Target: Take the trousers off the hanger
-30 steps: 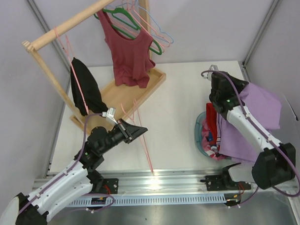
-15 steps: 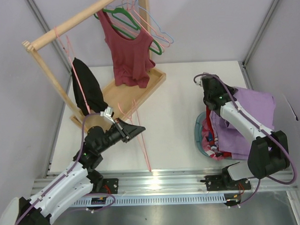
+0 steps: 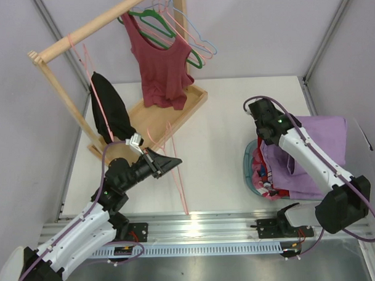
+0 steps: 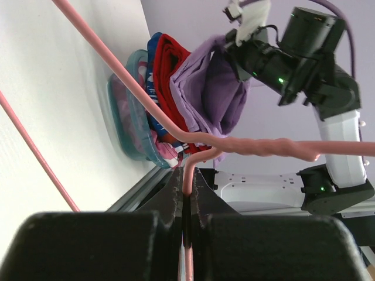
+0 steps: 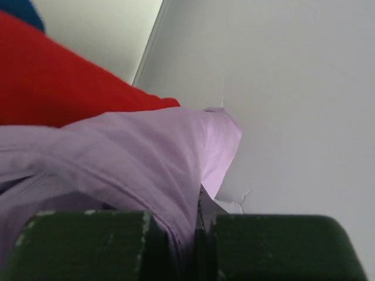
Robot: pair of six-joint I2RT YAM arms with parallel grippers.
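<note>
The pale pink hanger (image 3: pixel 178 178) is bare and hangs slanted over the table, pinched in my shut left gripper (image 3: pixel 174 160). In the left wrist view the hanger (image 4: pixel 234 143) runs out of the closed jaws of the left gripper (image 4: pixel 187 175). The lilac trousers (image 3: pixel 320 151) are off the hanger and drape over the basket's right side. My right gripper (image 3: pixel 265 136) is shut on a fold of them above the basket. In the right wrist view the trousers (image 5: pixel 140 158) run into the closed right gripper (image 5: pixel 196 222). The trousers also show in the left wrist view (image 4: pixel 217 96).
A teal basket (image 3: pixel 248 166) of mixed clothes, with a red cloth (image 5: pixel 58 88) on top, sits at the right. A wooden rack (image 3: pixel 79 33) at the back left carries a maroon top (image 3: pixel 160 61), a black garment (image 3: pixel 109 115), and green (image 3: pixel 147 18) and light blue hangers (image 3: pixel 202 44). Side walls stand close.
My right gripper has swung left and towards the basket, dragging the lilac trousers with it so they bunch up. The left gripper and the hanger have barely moved.
</note>
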